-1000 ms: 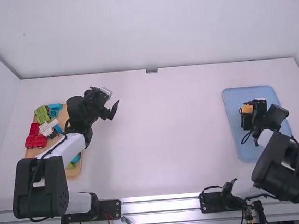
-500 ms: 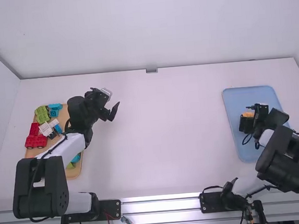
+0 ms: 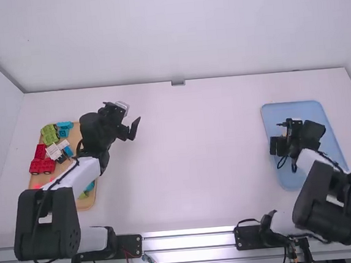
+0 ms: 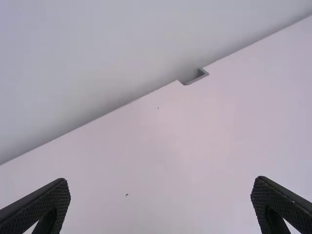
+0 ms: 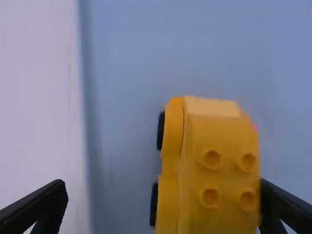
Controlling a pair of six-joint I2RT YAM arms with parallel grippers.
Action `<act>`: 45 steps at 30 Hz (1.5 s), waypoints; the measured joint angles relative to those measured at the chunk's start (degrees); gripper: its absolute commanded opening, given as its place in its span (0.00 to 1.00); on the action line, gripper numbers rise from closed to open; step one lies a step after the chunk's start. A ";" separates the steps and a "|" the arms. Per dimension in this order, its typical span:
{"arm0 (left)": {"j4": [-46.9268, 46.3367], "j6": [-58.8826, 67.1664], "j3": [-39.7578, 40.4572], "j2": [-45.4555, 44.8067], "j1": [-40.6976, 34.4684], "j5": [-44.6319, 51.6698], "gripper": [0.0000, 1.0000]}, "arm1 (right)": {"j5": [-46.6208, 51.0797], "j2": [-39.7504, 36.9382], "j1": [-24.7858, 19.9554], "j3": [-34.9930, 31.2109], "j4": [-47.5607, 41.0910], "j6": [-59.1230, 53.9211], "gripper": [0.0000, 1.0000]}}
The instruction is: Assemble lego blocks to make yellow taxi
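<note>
The yellow taxi (image 5: 214,185) is on the blue tray (image 3: 292,173), which lies at the right of the high view. It sits between the spread fingers of the right gripper (image 3: 276,135), well apart from one and close up against the other; whether that closer finger touches it, I cannot tell. The fingers stand wide and are not clamped on it.

Its long axis runs crosswise to the line between the two fingers, and roughly parallel to the tray edge seen in the right wrist view. Four studs (image 5: 211,160) face the camera, and two black wheels (image 5: 161,130) show along the long side facing that edge. One end has a paler face (image 5: 213,106); which end is the front, I cannot tell.

Past the tray is the white table (image 3: 193,160). The left gripper (image 3: 132,112) is in the upper left part of the high view, its fingers wide apart with nothing between them.

Beside it, at the left of the frame, a tan tray (image 3: 85,204) bears a green block piece (image 3: 50,134), blue pieces (image 3: 64,128), a red piece (image 3: 42,166) and a white piece (image 3: 53,151), partly behind the left arm (image 3: 79,175).
</note>
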 measured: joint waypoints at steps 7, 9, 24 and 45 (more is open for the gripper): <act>-6.43 -5.07 0.02 -8.70 -9.46 -16.79 0.99 | 1.53 -13.35 12.15 3.28 -4.63 0.07 0.99; -8.92 -6.05 0.02 -11.80 -11.78 -19.87 0.99 | 1.46 -17.18 16.39 3.32 -4.74 0.07 0.99; -10.27 -14.21 0.00 -23.91 -13.94 -24.76 0.97 | 1.84 -30.27 33.46 3.32 -5.05 -1.70 0.97; -28.33 -18.84 -17.77 -42.25 -0.85 -19.41 0.63 | 7.48 -48.50 24.52 -12.76 -1.95 11.32 0.63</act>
